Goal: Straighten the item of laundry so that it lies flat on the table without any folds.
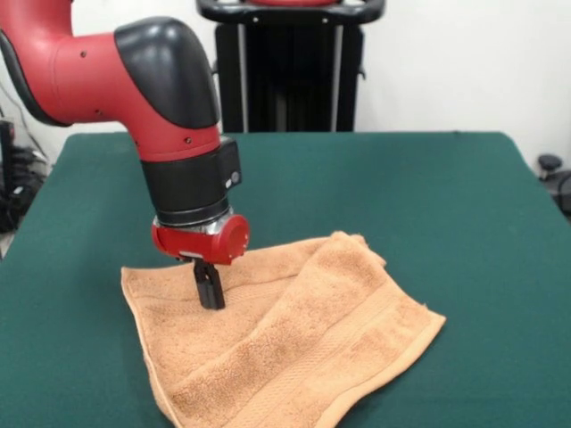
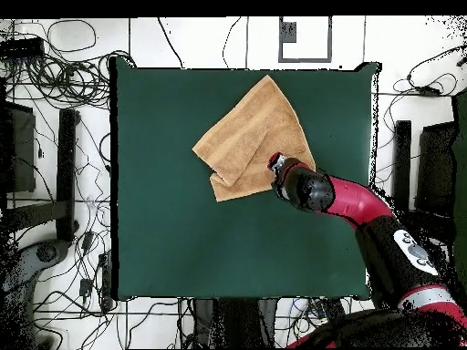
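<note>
Front view: the towel [image 1: 285,343] lies on the green table [image 1: 446,196], toward its near side, and is not yet flat. A large flap is turned over on itself, its folded edge running diagonally from the upper right corner down toward the lower left, so part of the cloth sits two layers thick. The border bands show on the upper layer. Judgement: the task is only partly done; the flap has to be opened out and the cloth smoothed.

The gripper [image 1: 210,294] points straight down near the towel's left back portion. Its dark fingers appear pressed together, with the tips touching or just entering the cloth. Whether they pinch any fabric cannot be told here.

Overhead view: the towel [image 2: 251,138] lies in the upper middle of the table [image 2: 182,237], an irregular shape with one overlapping layer visible. The gripper [image 2: 278,169] sits over the towel's edge nearest the arm; its fingers are hidden beneath the wrist.
</note>
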### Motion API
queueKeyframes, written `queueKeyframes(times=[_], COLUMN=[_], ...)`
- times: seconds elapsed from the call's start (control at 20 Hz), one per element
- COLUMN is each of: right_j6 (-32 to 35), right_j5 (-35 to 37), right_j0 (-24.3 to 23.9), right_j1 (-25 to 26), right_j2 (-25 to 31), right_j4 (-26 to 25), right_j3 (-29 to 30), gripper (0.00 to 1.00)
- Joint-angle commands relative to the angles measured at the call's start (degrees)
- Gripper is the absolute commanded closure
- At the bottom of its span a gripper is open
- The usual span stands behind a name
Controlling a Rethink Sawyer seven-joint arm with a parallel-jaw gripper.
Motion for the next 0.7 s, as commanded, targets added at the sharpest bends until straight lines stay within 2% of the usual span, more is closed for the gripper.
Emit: queueKeyframes(times=[0.05, 0.35, 0.7], right_j6=[1.94, 4.54, 5.6], right_j5=[-5.22, -4.49, 2.15], right_j0=[3.09, 5.49, 7.77], right_j1=[12.67, 11.44, 6.18], right_j2=[2.44, -1.45, -5.88], right_j4=[-1.15, -0.6, 0.77], right_j3=[-5.8, -5.85, -3.33], gripper=[1.0, 1.0, 1.0])
